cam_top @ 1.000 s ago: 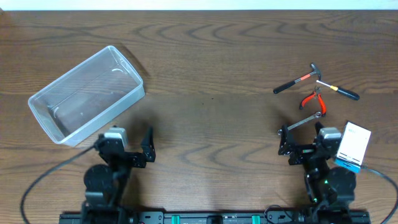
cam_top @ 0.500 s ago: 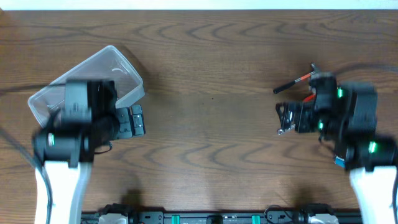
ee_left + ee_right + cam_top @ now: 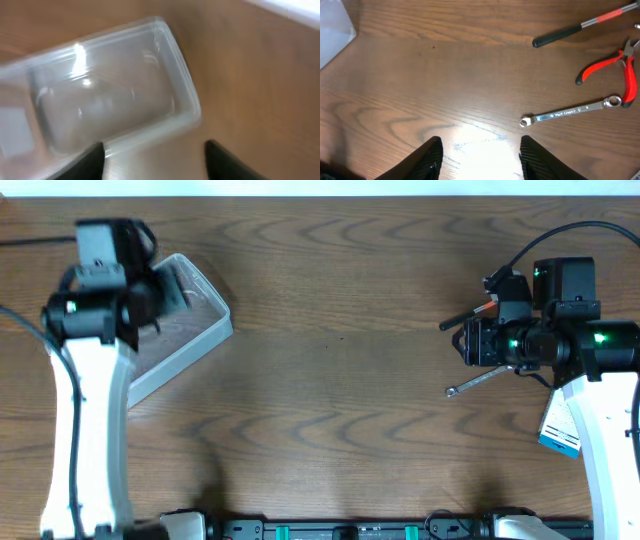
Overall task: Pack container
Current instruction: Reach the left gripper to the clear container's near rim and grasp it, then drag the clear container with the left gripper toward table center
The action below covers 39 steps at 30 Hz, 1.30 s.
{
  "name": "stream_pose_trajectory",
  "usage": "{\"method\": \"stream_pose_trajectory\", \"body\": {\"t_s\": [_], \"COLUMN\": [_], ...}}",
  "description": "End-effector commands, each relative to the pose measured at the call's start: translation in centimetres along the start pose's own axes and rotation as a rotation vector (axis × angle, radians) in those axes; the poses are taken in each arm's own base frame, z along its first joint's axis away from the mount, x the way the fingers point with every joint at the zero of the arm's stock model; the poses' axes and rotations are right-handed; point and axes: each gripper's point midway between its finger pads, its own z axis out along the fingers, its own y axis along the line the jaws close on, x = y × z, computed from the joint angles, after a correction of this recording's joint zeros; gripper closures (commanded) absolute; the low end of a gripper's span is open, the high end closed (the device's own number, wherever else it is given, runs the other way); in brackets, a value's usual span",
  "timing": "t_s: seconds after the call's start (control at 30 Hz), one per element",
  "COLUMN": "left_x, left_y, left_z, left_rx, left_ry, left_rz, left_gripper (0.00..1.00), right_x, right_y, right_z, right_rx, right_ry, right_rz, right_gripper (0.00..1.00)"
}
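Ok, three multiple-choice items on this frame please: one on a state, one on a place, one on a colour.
1. The container is: A) empty; B) full of tools; C) lidded.
2. The combination wrench lies: A) in the container; B) on the table beside the pliers; C) gripped in jaws, off the table.
3. The pliers' handles are: A) red; B) blue; C) yellow.
Key: 1 A, the left wrist view shows nothing inside it; 2 B, the right wrist view shows it on bare wood by the pliers; 3 A, both handles are red there.
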Motion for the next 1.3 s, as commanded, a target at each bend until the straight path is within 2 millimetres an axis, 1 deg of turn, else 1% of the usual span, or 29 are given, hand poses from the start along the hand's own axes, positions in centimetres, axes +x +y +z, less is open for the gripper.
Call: {"method": "stream_pose_trajectory", "body": {"t_s": [0.0, 0.03, 0.07, 0.1, 0.2, 0.3, 0.4, 0.5, 0.6, 0.7, 0.77, 0.8, 0.83, 0.9, 1.0, 1.07, 1.13, 1.2, 1.27], "left_x": [-1.6, -1.8, -1.7, -1.5, 0.1, 2.9, 5.7, 8.0, 9.5, 11.6, 13.9, 14.8, 16.3, 18.5, 21.9, 23.5, 24.0, 23.3, 21.0], "left_y": [1.8, 1.8, 1.8, 1.7, 1.6, 1.2, -0.9, -3.3, -6.2, -10.0, -12.5, -13.3, -14.4, -15.9, -18.3, -19.1, -18.8, -17.9, -16.0], "left_z": [3.4, 4.6, 6.1, 7.4, 11.6, 15.4, 18.0, 19.2, 19.0, 17.7, 16.4, 15.9, 15.1, 14.0, 11.9, 11.0, 10.8, 10.8, 10.9], "left_rx": [-0.068, -0.070, -0.075, -0.079, -0.106, -0.118, -0.039, 0.046, 0.132, 0.243, 0.301, 0.312, 0.320, 0.324, 0.366, 0.375, 0.329, 0.271, 0.178], "left_ry": [-0.016, -0.013, -0.001, 0.013, 0.084, 0.191, 0.316, 0.410, 0.453, 0.511, 0.576, 0.601, 0.640, 0.688, 0.742, 0.755, 0.748, 0.716, 0.643], "left_rz": [-0.162, -0.185, -0.208, -0.227, -0.277, -0.324, -0.326, -0.291, -0.160, -0.026, 0.043, 0.065, 0.097, 0.156, 0.328, 0.430, 0.474, 0.491, 0.498], "left_gripper": [0.76, 0.81, 0.89, 0.94, 0.94, 0.94, 0.94, 0.94, 0.94, 0.94, 0.94, 0.94, 0.94, 0.94, 0.94, 0.93, 0.91, 0.90, 0.90], "right_x": [-0.2, 0.0, 0.1, 0.2, 0.4, 0.4, 0.3, 0.1, 0.0, 0.0, -0.1, -0.2, -0.2, -0.4, -0.5, -0.6, -0.6, -0.6, -0.5], "right_y": [0.2, 0.2, 0.2, 0.2, 0.2, 0.2, 0.2, 0.3, 0.3, 0.3, 0.3, 0.3, 0.3, 0.3, 0.3, 0.3, 0.3, 0.3, 0.3], "right_z": [-0.6, -0.6, -0.6, -0.6, -0.6, -0.7, -0.7, -0.7, -0.7, -0.7, -0.7, -0.7, -0.7, -0.7, -0.7, -0.7, -0.7, -0.7, -0.7], "right_rx": [-0.009, -0.009, -0.009, -0.009, -0.008, -0.009, -0.009, -0.009, -0.009, -0.009, -0.009, -0.009, -0.009, -0.009, -0.009, -0.009, -0.009, -0.009, -0.009], "right_ry": [-0.008, -0.001, 0.004, 0.007, 0.013, 0.012, 0.010, 0.002, -0.002, -0.004, -0.008, -0.009, -0.012, -0.017, -0.024, -0.026, -0.028, -0.027, -0.024], "right_rz": [-0.017, -0.015, -0.013, -0.012, -0.011, -0.011, -0.011, -0.014, -0.015, -0.016, -0.017, -0.018, -0.019, -0.020, -0.022, -0.024, -0.024, -0.025, -0.026], "right_gripper": [0.49, 0.49, 0.49, 0.49, 0.48, 0.48, 0.48, 0.48, 0.47, 0.47, 0.47, 0.47, 0.47, 0.47, 0.47, 0.47, 0.47, 0.46, 0.46]}}
